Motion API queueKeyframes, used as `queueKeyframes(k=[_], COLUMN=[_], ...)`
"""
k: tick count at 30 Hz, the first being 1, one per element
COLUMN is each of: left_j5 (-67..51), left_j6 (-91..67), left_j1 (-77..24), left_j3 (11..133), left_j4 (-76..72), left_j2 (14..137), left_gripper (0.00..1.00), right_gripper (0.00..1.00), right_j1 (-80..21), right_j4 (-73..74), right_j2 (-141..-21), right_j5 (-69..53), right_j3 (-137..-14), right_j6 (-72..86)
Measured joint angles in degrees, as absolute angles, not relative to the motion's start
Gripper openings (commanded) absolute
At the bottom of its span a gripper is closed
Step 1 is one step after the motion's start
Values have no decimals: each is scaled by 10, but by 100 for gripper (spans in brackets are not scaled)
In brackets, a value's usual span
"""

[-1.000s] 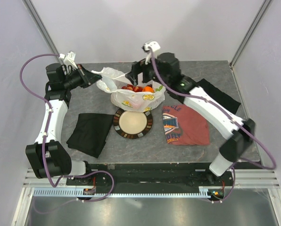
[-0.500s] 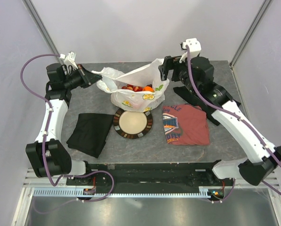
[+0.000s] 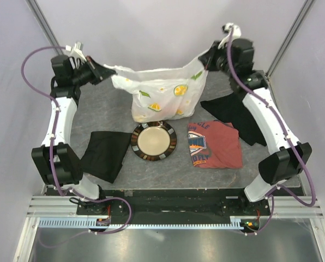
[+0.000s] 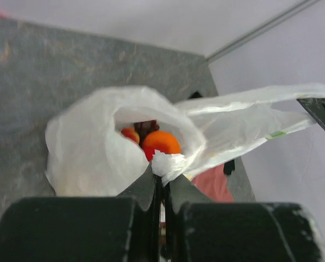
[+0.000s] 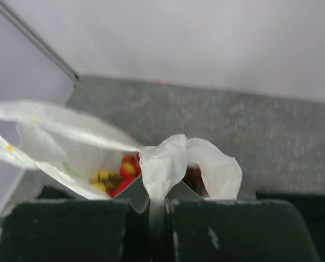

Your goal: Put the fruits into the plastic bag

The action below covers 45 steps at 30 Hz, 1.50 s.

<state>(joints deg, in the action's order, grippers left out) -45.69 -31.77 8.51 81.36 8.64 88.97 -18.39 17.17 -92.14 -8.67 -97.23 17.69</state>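
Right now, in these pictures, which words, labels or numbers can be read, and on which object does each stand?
"CLE": this seems to be the end of the top line printed on the red T-shirt. The rest of its lettering is too blurred to read.
The plastic bag shows only citrus slices and leaves, with no readable text.
No other text can be read.

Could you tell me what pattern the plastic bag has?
The bag has yellow citrus slices and green leaves on white; clearest in the top view.
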Motion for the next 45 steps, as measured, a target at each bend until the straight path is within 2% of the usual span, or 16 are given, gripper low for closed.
queueKeyframes(k=[4, 7, 18, 21, 22, 23, 24, 25, 26, 27, 28, 29, 30, 31, 36, 45], left_j5=[-452, -454, -489, -494, -496, -496, -497, -497, -498, -497, -497, -496, -494, -491, -446, -322], left_j6=[-343, -349, -328, -316, -313, -310, -307, -304, -301, -297, -289, -284, -277, -269, -239, -203], left_j1=[83, 79, 74, 73, 72, 71, 69, 67, 65, 61, 58, 55, 52, 50, 43, 44], left_j3=[933, 1000, 1050, 1050, 1050, 1050, 1050, 1051, 1053, 1053, 1053, 1053, 1053, 1051, 997, 941], left_j4=[92, 92, 103, 112, 116, 118, 119, 119, 118, 116, 115, 116, 116, 116, 110, 89], left_j2=[928, 945, 1091, 1121, 1126, 1128, 1128, 1128, 1127, 1126, 1124, 1123, 1120, 1117, 1047, 894], left_gripper=[2, 1, 1, 2, 2, 3, 13, 23, 45, 56, 64, 77, 80, 92, 98, 99], right_gripper=[0, 0, 1, 13, 23, 29, 34, 46, 52, 66, 73, 78, 82, 87, 97, 98], right_j1=[-139, -123, -120, -118, -118, -117, -117, -117, -117, -117, -117, -117, -117, -117, -117, -117], right_j4=[153, 125, 108, 108, 107, 103, 94, 87, 83, 77, 75, 72, 71, 69, 69, 57], right_j2=[-951, -961, -1021, -1032, -1032, -1032, -1032, -1032, -1032, -1032, -1032, -1032, -1032, -1031, -1024, -949], right_j5=[-119, -134, -154, -161, -164, -168, -170, -172, -174, -179, -182, -187, -189, -193, -201, -211], right_j3=[-1075, -1106, -1004, -987, -985, -985, -985, -985, -985, -985, -985, -985, -985, -985, -985, -957], right_j6=[206, 220, 227, 229, 230, 231, 232, 232, 232, 230, 233, 228, 231, 229, 217, 195])
